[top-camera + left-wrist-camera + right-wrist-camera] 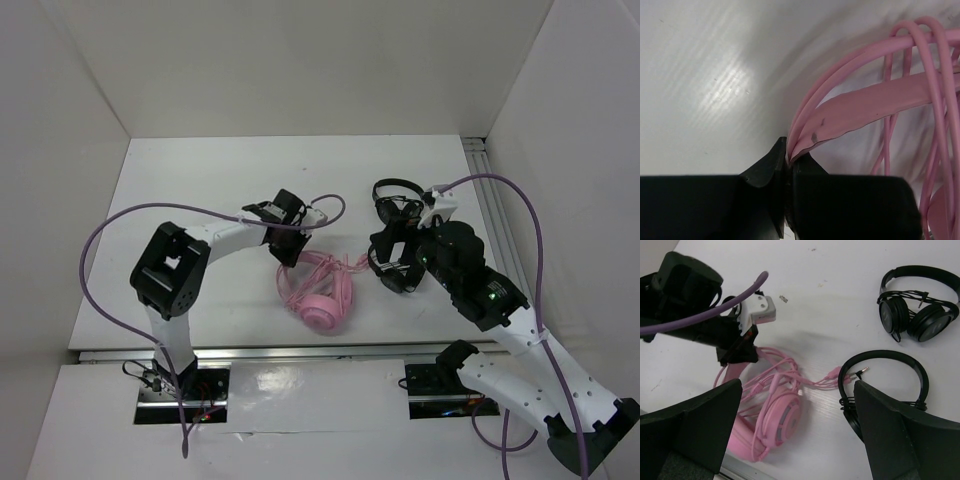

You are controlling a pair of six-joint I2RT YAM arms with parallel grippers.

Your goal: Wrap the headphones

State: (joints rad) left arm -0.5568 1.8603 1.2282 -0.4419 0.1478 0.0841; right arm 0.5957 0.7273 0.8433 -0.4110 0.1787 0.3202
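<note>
Pink headband (880,105) and a few strands of cable (935,100) run straight into my left gripper (788,155). Its jaws are pressed together on them right at the tips, and from the wrist view I see no gap at all. My right gripper (797,435) is spread as wide as it goes and carries nothing.

As I judge it, the step in hand is gathering the loose cable onto the headphones (320,295) while the left side anchors them. To do that well I want the left pinch firm and low. The hold is only at the very fingertips, and a sideways tug could slide the band out. The right should come down on the free run of cable near the plug (832,374) and take that strand alone. It must avoid the nearer black headphones (885,385), which lie just beside the plug. Then I would lead the cable around the band in loose, even turns, without dragging anything toward the table (200,170) edge.

On the table, the headphones lie between the two arms, close to the near edge, with one earcup (322,315) nearest me. My left gripper touches them at the far, left part of the band. My right gripper hangs above and to their right, apart from them. A second black headset (917,315) sits further back.
</note>
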